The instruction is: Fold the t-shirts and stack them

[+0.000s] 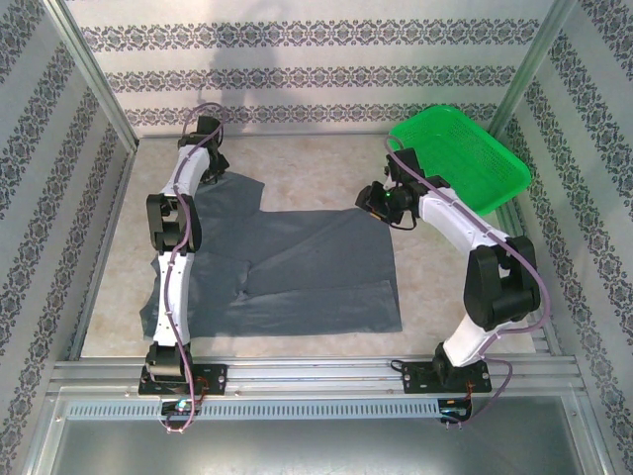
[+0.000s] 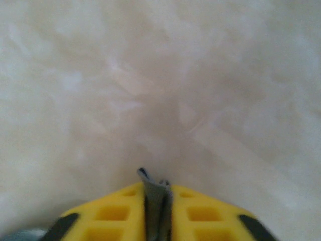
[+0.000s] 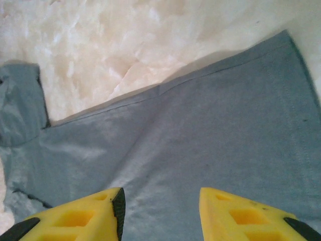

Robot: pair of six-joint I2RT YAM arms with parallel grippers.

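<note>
A dark slate-grey t-shirt (image 1: 297, 267) lies spread on the pale table, with some folds near its left side. My left gripper (image 1: 211, 168) is at the shirt's far left corner and is shut on a pinch of its grey fabric (image 2: 154, 193); the yellow fingers (image 2: 115, 216) press together around it. My right gripper (image 1: 376, 205) hovers open over the shirt's far right corner. In the right wrist view the flat shirt (image 3: 200, 135) lies under the open gripper (image 3: 160, 198), nothing is between the fingers, and a sleeve (image 3: 20, 105) shows at the left.
A bright green mesh basket (image 1: 462, 158) leans at the back right, just behind the right arm. Patterned walls and metal posts enclose the table (image 1: 316, 168). A metal rail (image 1: 316, 374) runs along the near edge.
</note>
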